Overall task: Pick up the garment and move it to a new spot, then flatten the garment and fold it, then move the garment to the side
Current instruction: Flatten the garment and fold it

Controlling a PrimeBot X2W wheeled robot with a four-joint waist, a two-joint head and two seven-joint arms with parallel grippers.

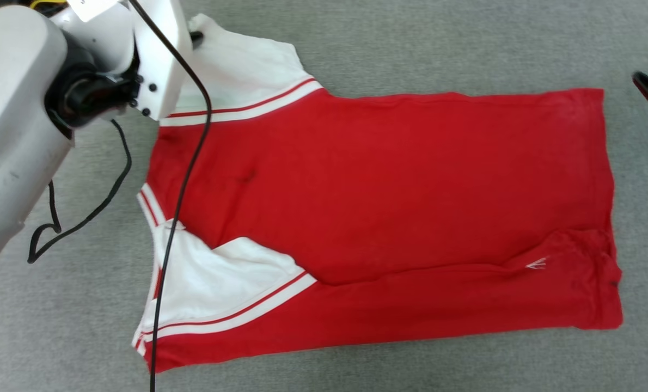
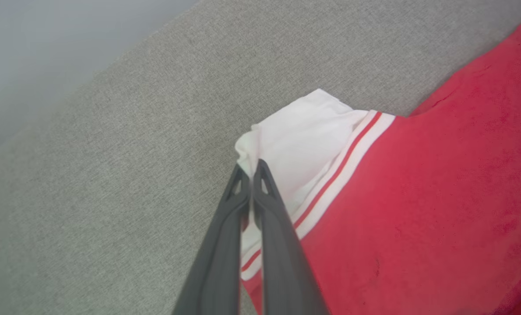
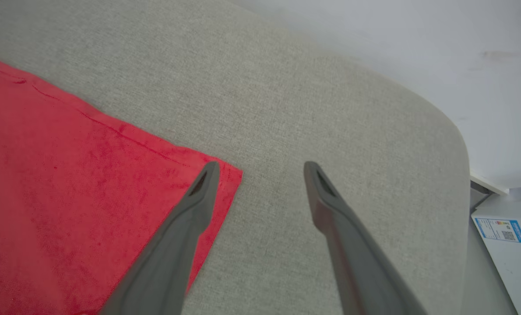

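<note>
Red jersey cloth lies nearest us: the garment (image 1: 384, 190) is spread flat on the grey woven tabletop (image 1: 465, 43), plain face up, with the neck end to our left and the hem to our right. A fold runs along its near edge. The near white sleeve (image 1: 209, 277), with red-and-white striped trim, is tucked in over the body. Close to the hem we see a small white mark (image 1: 536, 264), too small to read. A black cable (image 1: 185, 174) hangs across the shoulder end. At the far sleeve (image 2: 304, 131), our left hand (image 2: 251, 168) is clenched on the white edge. Our right hand (image 3: 260, 168) stands released, one finger over the far hem corner; it does not touch. Beyond the tabletop a white box (image 3: 519, 271) carries a blue label (image 3: 501, 229) whose print is unreadable.
</note>
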